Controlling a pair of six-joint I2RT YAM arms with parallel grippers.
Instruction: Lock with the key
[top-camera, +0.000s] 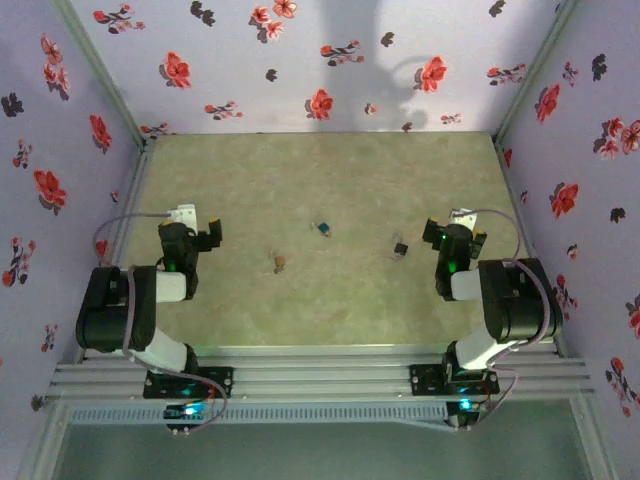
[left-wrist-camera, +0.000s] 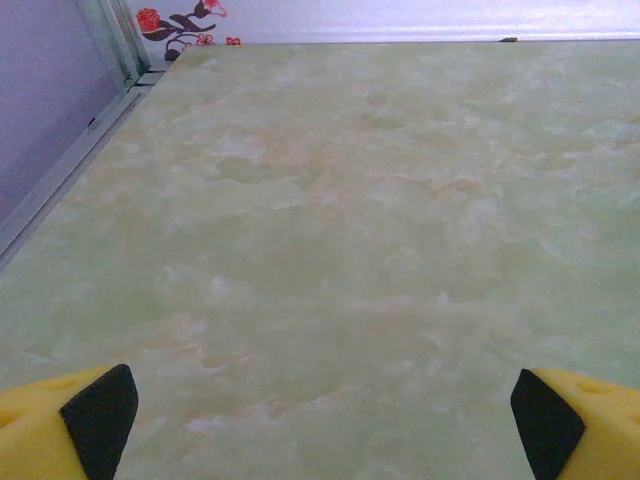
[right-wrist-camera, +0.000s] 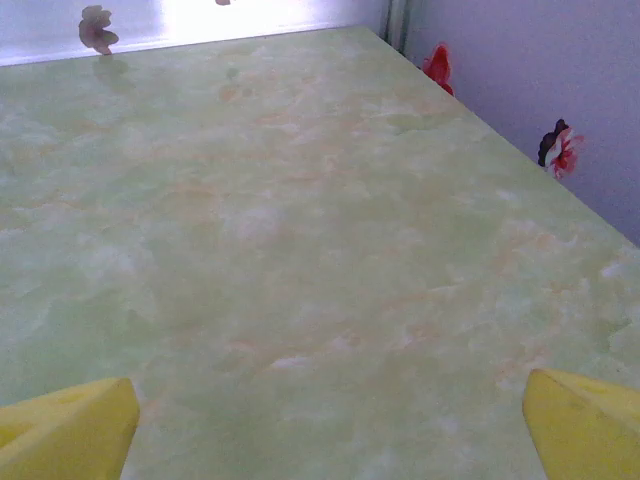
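Three small items lie mid-table in the top view. One is a small dark padlock-like piece (top-camera: 400, 248), one a small blue-tipped piece (top-camera: 323, 228) and one a brownish piece (top-camera: 280, 262); they are too small to tell which is the key. My left gripper (top-camera: 197, 228) hovers at the left, well apart from them. Its yellow, black-padded fingertips (left-wrist-camera: 98, 420) stand wide open over bare table. My right gripper (top-camera: 458, 228) sits to the right of the dark piece. Its yellow fingertips (right-wrist-camera: 70, 435) are also spread open with nothing between them.
The greenish marbled table (top-camera: 330, 180) is boxed in by floral walls at the back (top-camera: 320, 60), left (top-camera: 60, 180) and right (top-camera: 580, 180). A metal rail (top-camera: 320, 375) carrying the arm bases runs along the near edge.
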